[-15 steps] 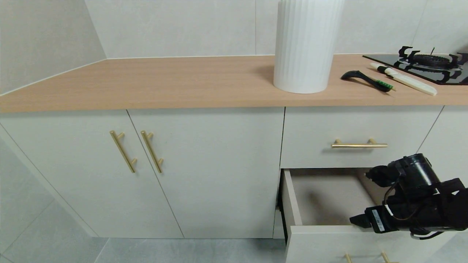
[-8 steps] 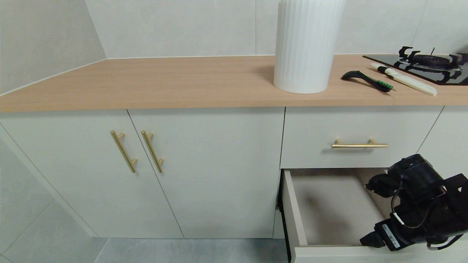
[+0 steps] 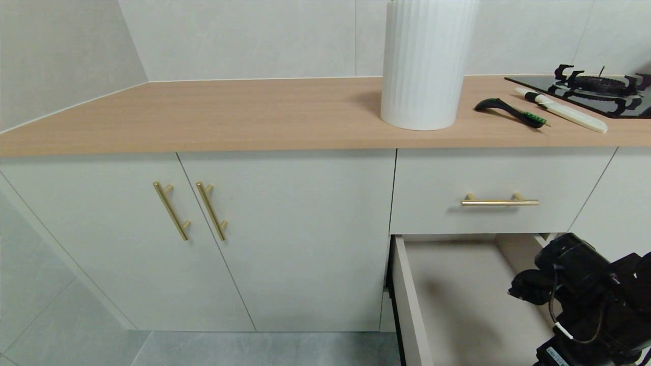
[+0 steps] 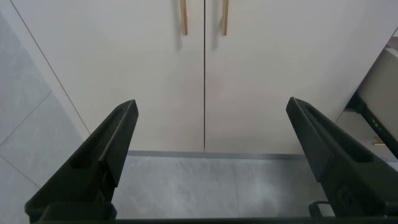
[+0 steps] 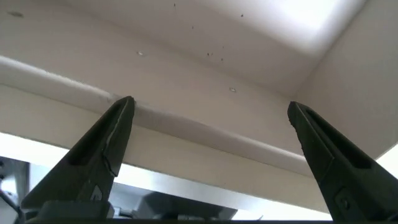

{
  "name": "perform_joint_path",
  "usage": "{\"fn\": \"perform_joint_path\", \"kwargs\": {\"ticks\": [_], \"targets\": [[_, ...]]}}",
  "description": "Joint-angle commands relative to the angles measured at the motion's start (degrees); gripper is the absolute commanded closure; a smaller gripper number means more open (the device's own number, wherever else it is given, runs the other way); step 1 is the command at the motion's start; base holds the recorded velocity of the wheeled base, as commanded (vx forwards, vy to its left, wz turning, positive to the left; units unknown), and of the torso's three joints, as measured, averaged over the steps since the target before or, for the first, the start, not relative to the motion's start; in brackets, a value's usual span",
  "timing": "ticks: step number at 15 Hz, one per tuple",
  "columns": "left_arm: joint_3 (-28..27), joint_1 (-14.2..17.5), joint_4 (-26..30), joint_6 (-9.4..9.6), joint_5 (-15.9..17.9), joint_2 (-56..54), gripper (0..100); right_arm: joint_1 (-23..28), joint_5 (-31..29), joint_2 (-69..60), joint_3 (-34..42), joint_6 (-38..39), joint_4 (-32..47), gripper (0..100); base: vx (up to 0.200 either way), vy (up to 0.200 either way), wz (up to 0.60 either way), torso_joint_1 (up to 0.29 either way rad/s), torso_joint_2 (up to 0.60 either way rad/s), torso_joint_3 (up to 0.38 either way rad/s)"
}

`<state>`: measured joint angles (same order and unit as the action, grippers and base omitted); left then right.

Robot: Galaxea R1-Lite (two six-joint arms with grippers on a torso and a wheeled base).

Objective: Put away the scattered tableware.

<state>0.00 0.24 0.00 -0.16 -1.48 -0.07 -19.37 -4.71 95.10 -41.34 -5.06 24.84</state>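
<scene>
Here, the lower drawer stood open while the tableware lay at the counter's right end.
A black-handled utensil with a green end lay near the counter's front edge, just right of the tall white ribbed vase. A long white utensil lay just beside it, its far end at the edge of the gas hob. The right arm hung over the open drawer's right front part, below the shut upper drawer with its brass handle. The right gripper had its jaws wide apart with nothing between them, facing pale panels. The left gripper, jaws likewise apart and empty, faced the two cupboard doors and the grey floor.
</scene>
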Motion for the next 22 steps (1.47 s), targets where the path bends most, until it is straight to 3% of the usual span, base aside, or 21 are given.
{"fn": "perform_joint_path", "kwargs": {"ticks": [1,8,12,22], "targets": [[0.0,0.0,0.0,-0.02,0.0,0.1,0,-0.7,-0.1,0.0,0.0,-0.3,1.3,0,0.0,0.0,0.0,0.0,0.0,0.0],[0.0,0.0,0.0,-0.02,0.0,0.1,0,-1.0,-0.6,-0.5,-0.9,-0.4,1.2,0,0.0,0.0,0.0,0.0,0.0,0.0],[0.0,0.0,0.0,-0.02,0.0,0.1,0,-0.1,0.0,-6.1,-4.6,7.4,-5.0,0,0.0,0.0,0.0,0.0,0.0,0.0],[0.0,0.0,-0.1,-0.02,0.0,0.1,0,0.9,-0.2,-13.2,-4.4,8.0,-10.4,0,0.0,0.0,0.0,0.019,-0.08,-0.073]]}}
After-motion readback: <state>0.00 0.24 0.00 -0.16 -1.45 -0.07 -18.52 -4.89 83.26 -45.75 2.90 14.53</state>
